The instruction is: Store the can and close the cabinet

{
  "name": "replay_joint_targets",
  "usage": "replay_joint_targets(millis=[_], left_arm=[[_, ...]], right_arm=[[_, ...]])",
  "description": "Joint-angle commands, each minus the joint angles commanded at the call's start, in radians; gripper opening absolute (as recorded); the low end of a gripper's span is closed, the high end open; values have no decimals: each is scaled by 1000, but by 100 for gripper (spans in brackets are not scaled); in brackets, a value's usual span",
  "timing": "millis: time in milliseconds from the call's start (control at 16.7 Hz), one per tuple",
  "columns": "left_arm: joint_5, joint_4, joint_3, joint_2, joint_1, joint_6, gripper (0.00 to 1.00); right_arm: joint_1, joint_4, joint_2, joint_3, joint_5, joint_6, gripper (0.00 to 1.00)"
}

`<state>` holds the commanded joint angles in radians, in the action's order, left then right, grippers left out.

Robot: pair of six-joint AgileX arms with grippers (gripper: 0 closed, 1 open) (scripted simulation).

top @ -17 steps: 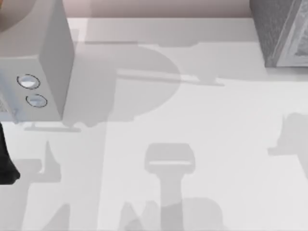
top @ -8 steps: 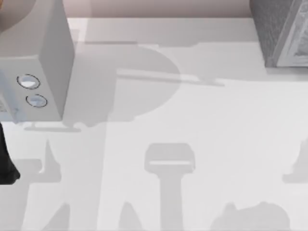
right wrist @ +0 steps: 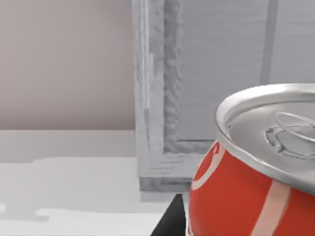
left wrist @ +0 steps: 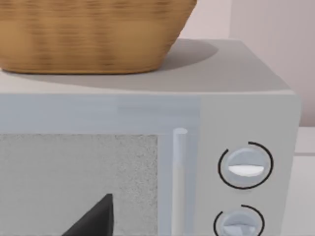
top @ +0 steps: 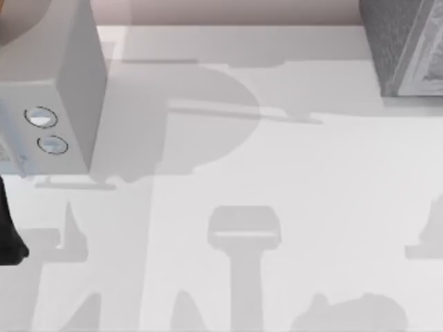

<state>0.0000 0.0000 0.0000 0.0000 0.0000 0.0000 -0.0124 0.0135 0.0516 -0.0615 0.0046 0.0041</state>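
The white table [top: 291, 180] spreads across the top view, crossed by grey shadows; at its left edge stands a pale grey microwave [top: 62, 90] with two round dials [top: 41, 117] on its front, and a dark piece of the left arm [top: 8, 238] lies just below it at the frame's border; at the far right corner sits the grey textured cabinet [top: 401, 48], cut off by the frame.

The left wrist view faces the microwave front [left wrist: 147, 162]: a speckled door window, a pale upright handle [left wrist: 179, 177], the two dials [left wrist: 245, 165] beside it, and a woven tan basket [left wrist: 93, 34] resting on its top; what the basket holds cannot be seen; a black finger [left wrist: 96, 219] of the left gripper rises at the lower edge, and whether that gripper is spread or closed cannot be told.

The right wrist view has the can [right wrist: 256, 172] close up, tilted, silver lid with its pull tab [right wrist: 290, 135] above a red band bearing white lettering too cropped to read; a dark part of the right gripper [right wrist: 170, 221] sits just beside the can's base, and whether its fingers clamp the can cannot be told; behind the can stands the cabinet [right wrist: 197, 73], its ribbed panel and rough frame upright on the table.
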Motion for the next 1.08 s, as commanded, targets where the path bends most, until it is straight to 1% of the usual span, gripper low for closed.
replay_joint_targets(millis=[120,300,1080], left_arm=[[0,0,0,0,0,0,100],[0,0,0,0,0,0,100],[0,0,0,0,0,0,100]], right_arm=[[-9,23,72,-90,11,2,0],[-28,72,223,-290,34,5,0],[-136,325,1016,-1332,151,14,0]])
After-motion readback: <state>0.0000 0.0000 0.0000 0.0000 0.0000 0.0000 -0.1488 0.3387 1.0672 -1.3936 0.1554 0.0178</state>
